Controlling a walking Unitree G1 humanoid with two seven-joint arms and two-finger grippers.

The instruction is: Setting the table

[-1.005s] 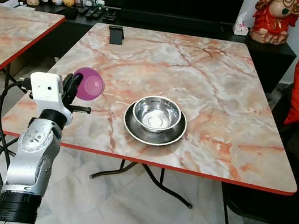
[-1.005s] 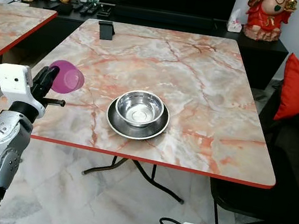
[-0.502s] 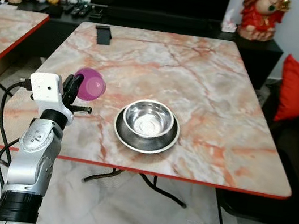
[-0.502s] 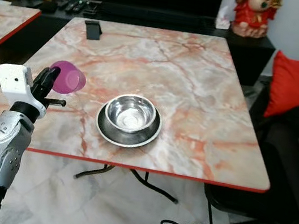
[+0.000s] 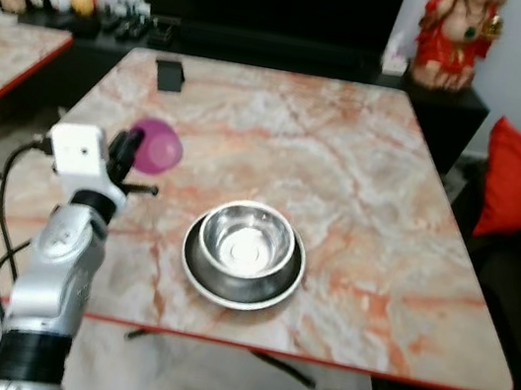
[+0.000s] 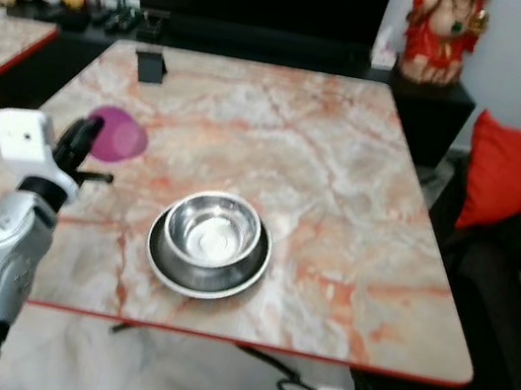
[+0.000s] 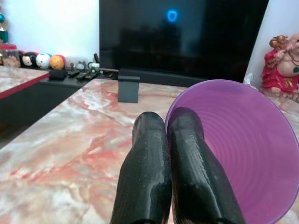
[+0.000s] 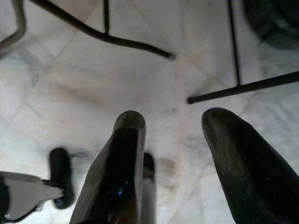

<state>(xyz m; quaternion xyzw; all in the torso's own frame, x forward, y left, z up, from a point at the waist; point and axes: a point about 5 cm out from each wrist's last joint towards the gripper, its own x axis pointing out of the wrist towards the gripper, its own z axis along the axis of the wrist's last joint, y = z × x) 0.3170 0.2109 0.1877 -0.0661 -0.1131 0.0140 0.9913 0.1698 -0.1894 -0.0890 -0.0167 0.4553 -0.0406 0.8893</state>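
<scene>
Purple cup (image 5: 156, 145) pinched at its rim by left tool (image 7: 169, 122), above marble table (image 5: 364, 172); right tool (image 8: 174, 122) agape.

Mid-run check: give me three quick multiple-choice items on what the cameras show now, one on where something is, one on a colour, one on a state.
1. Where does the steel bowl sit?
A. on the steel plate
B. on the floor
C. beside the black stand

2. What colour is the cup that the left gripper holds?
A. red
B. purple
C. green

3. How are the right gripper's fingers?
A. shut on a spoon
B. shut on nothing
C. open, holding nothing

Answers: 1 A, the bowl rests inside the plate; 2 B, its wall is purple; 3 C, floor shows between the spread fingers.
</scene>
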